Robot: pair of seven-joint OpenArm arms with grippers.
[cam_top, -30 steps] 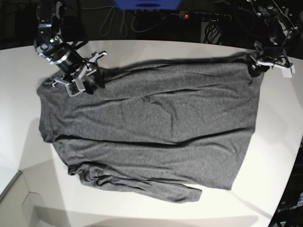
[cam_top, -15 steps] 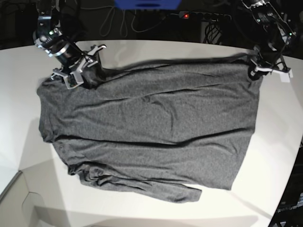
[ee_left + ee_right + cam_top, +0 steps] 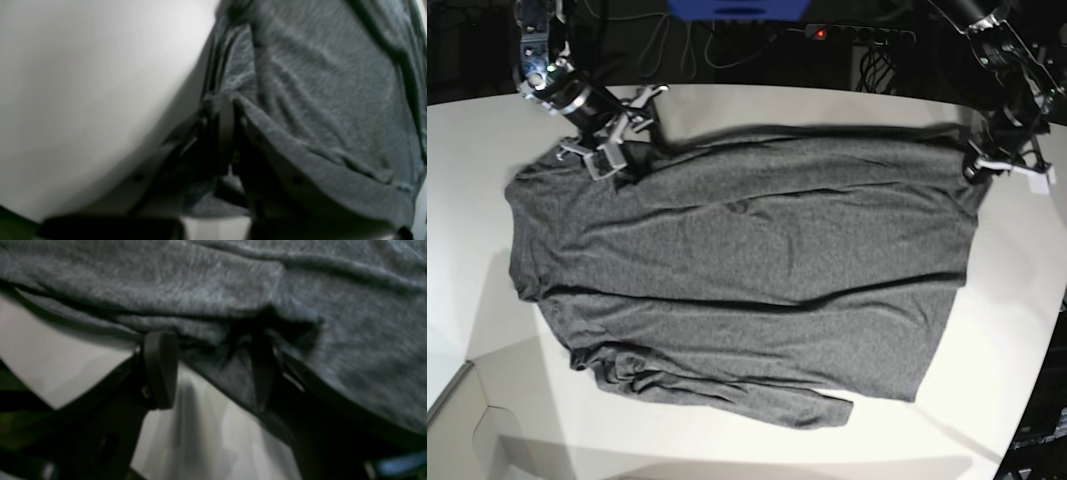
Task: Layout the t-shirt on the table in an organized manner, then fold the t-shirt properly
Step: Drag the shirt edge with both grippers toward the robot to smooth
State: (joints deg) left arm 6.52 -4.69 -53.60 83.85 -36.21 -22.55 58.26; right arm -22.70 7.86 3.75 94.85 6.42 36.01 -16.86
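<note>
"What did the t-shirt (image 3: 747, 270) look like from where you stood?"

"Dark heather grey, plain, no print. It lay spread over the white table (image 3: 727, 110), mostly flat, with long shallow creases running across it. The near edge was bunched into a rumpled roll, with what I took for a sleeve poking out at the front."

"Which way did it run?"

"Its long axis went side to side across the table as the base view shows it. I couldn't tell for sure which end was the collar."

"And the arms?"

"One at each far corner. The left gripper (image 3: 987, 158) sat at the far corner on that view's right side, right at the cloth's edge. In the left wrist view the left gripper (image 3: 227, 133) had its jaws drawn together, and a thin fold of the t-shirt (image 3: 317, 100) seemed pinched between them, though the picture was blurred."

"The other?"

"The right gripper (image 3: 617, 150) was at the opposite far corner, touching the shirt's edge. Close up, the right gripper (image 3: 210, 373) stood wide, its two black fingers (image 3: 160, 366) well apart, the t-shirt (image 3: 213, 290) lying between them and not clamped. White table (image 3: 66, 360) showed beneath."
</note>
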